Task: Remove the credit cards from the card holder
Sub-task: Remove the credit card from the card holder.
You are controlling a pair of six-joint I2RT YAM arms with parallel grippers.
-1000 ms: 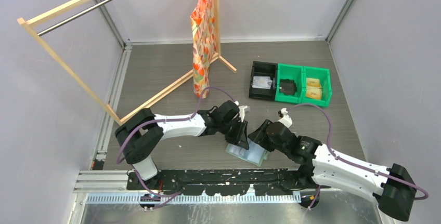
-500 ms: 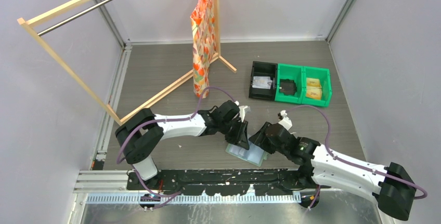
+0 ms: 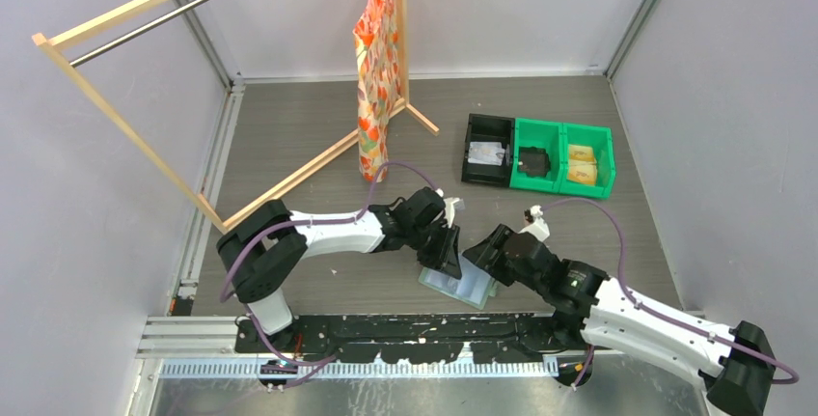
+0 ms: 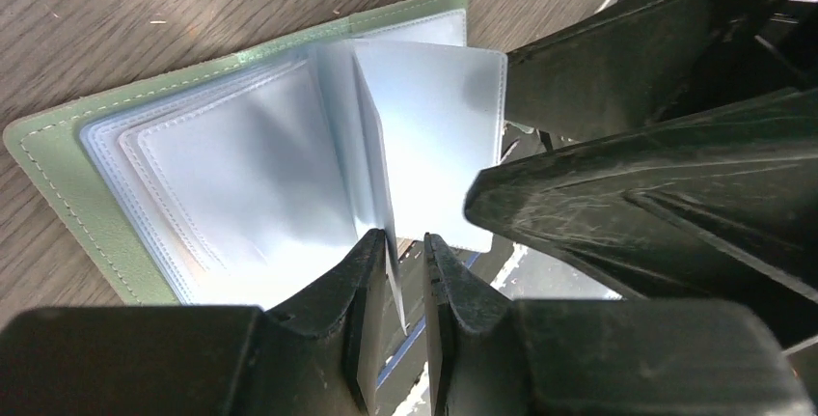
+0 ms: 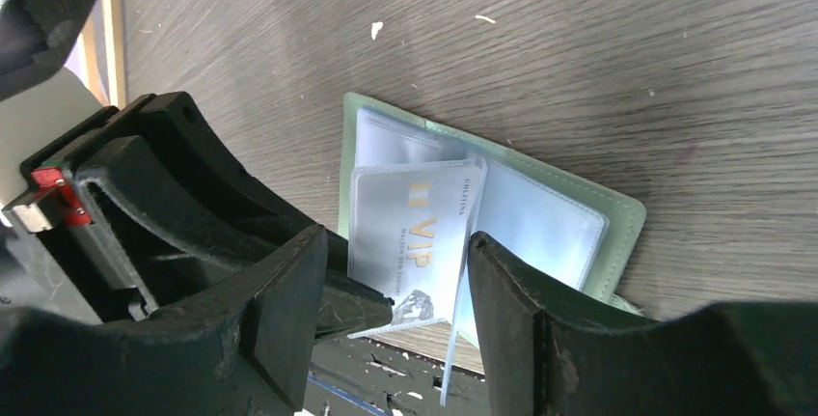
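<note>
my left gripper (image 4: 405,254) still pinches a sleeve (image 4: 429,141) of the card holder (image 4: 60,167); my right gripper (image 5: 397,263), spread, has edged in astride the vip card (image 5: 417,235), not yet pulled.

The card holder (image 3: 461,286) lies open on the table (image 3: 318,136) by the near edge, about midway across. The left gripper (image 3: 449,263) is over its left half, the right gripper (image 3: 479,252) just to the right. Between them one sleeve (image 4: 434,146) stands up, a card (image 5: 415,242) in it. Three bins (image 3: 536,124) sit in a row far right; a rack (image 3: 125,131) stands far left, with a cloth (image 3: 376,69) hanging at its right end.
</note>
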